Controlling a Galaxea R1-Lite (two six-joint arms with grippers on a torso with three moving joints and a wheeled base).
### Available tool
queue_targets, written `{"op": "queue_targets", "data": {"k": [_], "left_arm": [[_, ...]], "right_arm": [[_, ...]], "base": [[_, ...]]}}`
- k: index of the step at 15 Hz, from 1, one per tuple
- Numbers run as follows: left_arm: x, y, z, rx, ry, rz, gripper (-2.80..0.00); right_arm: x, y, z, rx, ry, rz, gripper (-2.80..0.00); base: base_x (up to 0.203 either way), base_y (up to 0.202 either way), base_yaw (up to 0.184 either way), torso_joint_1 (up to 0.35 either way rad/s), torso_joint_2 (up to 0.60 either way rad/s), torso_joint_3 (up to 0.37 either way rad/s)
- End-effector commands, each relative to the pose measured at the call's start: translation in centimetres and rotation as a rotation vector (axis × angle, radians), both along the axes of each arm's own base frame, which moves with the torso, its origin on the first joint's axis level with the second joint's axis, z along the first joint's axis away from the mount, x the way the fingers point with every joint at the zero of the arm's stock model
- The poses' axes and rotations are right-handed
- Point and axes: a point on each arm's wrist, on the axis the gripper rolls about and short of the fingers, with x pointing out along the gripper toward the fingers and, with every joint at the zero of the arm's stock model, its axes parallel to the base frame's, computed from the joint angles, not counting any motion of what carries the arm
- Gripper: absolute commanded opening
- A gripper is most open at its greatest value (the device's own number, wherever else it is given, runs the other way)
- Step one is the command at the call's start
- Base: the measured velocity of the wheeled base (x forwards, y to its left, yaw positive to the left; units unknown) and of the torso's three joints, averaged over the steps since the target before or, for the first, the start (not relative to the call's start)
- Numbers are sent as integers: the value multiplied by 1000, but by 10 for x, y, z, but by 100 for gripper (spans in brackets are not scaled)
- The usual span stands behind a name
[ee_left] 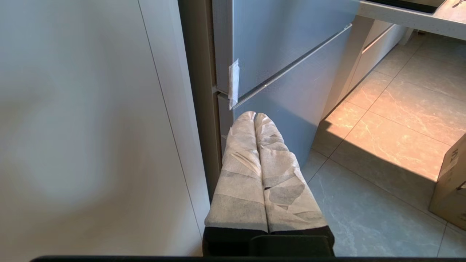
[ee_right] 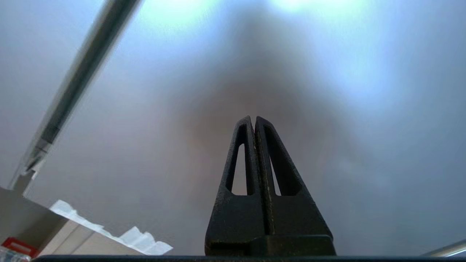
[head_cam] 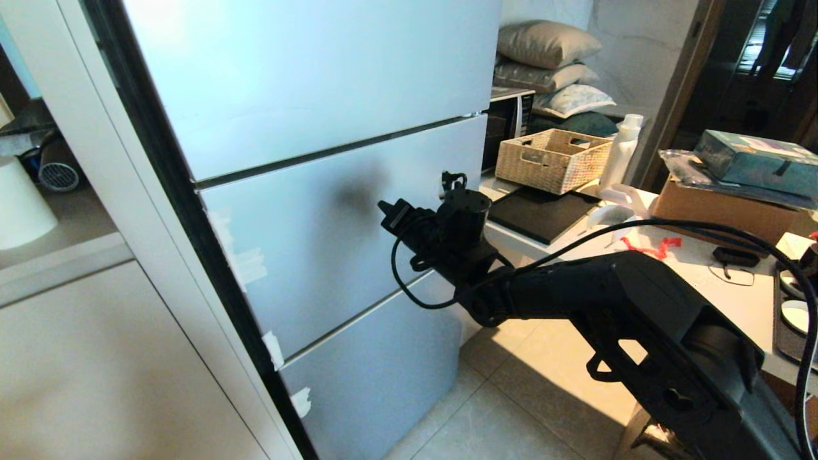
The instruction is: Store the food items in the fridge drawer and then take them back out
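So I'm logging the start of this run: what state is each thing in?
Grey middle fridge front: closed.
Grey bottom fridge front: closed.
Right black claw: shut, empty, pointed at the middle front.
Left tape-wrapped claw: shut, empty, low by the fridge.
Woven wicker basket: upright on the counter.

Neither red fruit nor clear drawer visible; fridge fronts (head_cam: 332, 211) closed

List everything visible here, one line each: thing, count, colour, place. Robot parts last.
Fridge: one, pale blue-grey, all fronts closed, left-centre.
Tape scraps: several, white, on the fridge's edge.
Wicker basket: one, tan, counter beside the fridge.
Pillows: stacked, grey and beige, behind the basket.
Bottle: one, white, beside the basket.
Red scrap: one, on the counter.
Cardboard box: one, brown, far right.
Right gripper: black, shut, facing the fridge front.
Left gripper: white-wrapped fingers, shut, low by the fridge.
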Motion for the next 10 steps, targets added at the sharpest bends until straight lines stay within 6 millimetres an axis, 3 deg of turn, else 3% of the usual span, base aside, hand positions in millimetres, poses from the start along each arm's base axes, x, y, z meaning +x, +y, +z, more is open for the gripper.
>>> {"op": "queue_targets", "data": {"k": [1, 3, 5, 7, 10], "left_arm": [[0, 0, 0, 0, 1, 1, -280], [0, 0, 0, 0, 1, 0, -280], [0, 0, 0, 0, -2, 1, -280], [0, 0, 0, 0, 1, -1, -280], [0, 0, 0, 0, 0, 0, -280]], "right_arm": [[-7, -1, 10, 17, -2, -23, -280], [-24, -10, 31, 12, 8, -37, -280], [-55, -31, 45, -49, 45, -42, -280], [-102, -70, 67, -141, 41, -54, -280], [-190, -156, 91, -286, -43, -117, -280]], "base": [[0, 0, 0, 0, 0, 0], [0, 0, 0, 0, 0, 0], [0, 0, 0, 0, 0, 0], [0, 0, 0, 0, 0, 0], [0, 0, 0, 0, 0, 0]]}}
